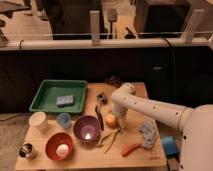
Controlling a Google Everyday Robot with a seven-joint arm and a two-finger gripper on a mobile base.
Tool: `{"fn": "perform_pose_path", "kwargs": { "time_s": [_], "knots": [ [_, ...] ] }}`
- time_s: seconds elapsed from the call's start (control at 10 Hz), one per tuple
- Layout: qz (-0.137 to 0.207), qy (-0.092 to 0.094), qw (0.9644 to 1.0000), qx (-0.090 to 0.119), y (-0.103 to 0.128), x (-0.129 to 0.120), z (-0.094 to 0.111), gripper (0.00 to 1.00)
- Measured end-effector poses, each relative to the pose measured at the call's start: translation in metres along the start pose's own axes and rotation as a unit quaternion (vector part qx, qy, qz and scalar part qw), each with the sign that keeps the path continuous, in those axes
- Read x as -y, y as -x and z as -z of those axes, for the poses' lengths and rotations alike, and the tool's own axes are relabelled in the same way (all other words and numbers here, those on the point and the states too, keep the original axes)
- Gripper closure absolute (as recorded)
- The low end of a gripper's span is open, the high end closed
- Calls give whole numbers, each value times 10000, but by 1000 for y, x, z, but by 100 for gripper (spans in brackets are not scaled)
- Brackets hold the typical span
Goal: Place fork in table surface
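— Near the middle of the surface (92, 157), what do you have in the camera view?

— I have the gripper (120, 122) pointing down there, at the end of the white arm (150, 111) that reaches in from the right. It sits just right of an orange ball (111, 120) and just above the crossed yellow-green utensils (110, 140). Its jaws are released and spread wide, clamped on nothing I can see.

— And the fork?

— I make out the fork (118, 131) as a thin, pale, silvery sliver, stick-slim and shorter than the purple bowl (77, 125) is wide. It is right below the gripper, beside the upper ends of the yellow-green pair. Whether it lies flat on the wood or touches the gripper, I cannot tell.

— What else is around it?

— To its left, a dark black-handled tool (99, 116) lies between the purple bowl and the orange ball. To its right I see a crumpled grey-blue cloth (148, 132), with a red-orange piece (131, 149) near the front edge. The green tray (42, 100), with a blue sponge (65, 100) in it, is at the back left, well apart from the fork. In front of the tray stand a white cup (38, 121), a small blue cup (63, 120), a red bowl (50, 142) and a small metal cup (26, 150).
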Motion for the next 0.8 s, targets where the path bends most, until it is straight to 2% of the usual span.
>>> {"fn": "perform_pose_path", "kwargs": {
  "time_s": [0.2,0.4,0.7,0.8],
  "knots": [
    [-15,85,10000,39,3,-2,-6,28],
    [-33,128,9999,58,2,-4,-6,50],
    [-39,96,9999,60,2,-2,1,80],
    [-36,99,9999,61,2,-2,3,87]
  ]
}}
